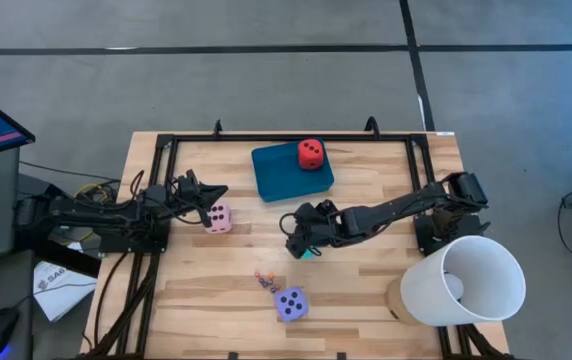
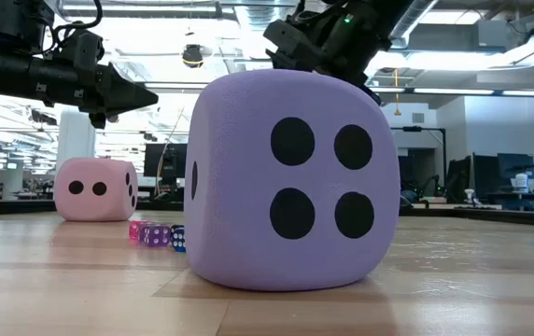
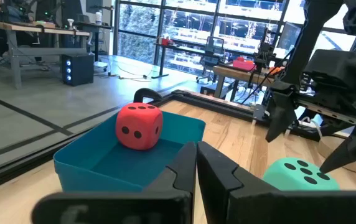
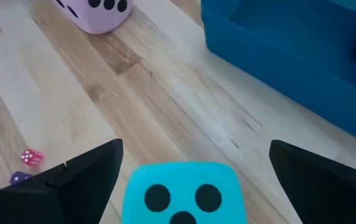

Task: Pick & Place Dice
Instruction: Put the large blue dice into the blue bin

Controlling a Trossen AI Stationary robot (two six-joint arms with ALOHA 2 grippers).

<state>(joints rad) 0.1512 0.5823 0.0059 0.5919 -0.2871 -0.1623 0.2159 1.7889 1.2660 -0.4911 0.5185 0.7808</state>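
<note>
Turquoise is barely glimpsed from above under the right gripper (image 1: pixel 303 247) — both wrist views show the turquoise die (image 4: pixel 183 193) on the wood between wide-spread fingers, not grasped. The red die (image 1: pixel 311 153) sits in the teal tray (image 1: pixel 278 175). The left gripper (image 1: pixel 216 192) is seen clenched, empty, above the pink die (image 1: pixel 218 217); the purple die (image 2: pixel 290 182) is seen nearest in the low view.

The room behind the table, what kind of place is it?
Probably a robotics lab or open workshop: workbenches with gear along big windows, monitors on desks behind, and a wooden table with two robot arms.
</note>
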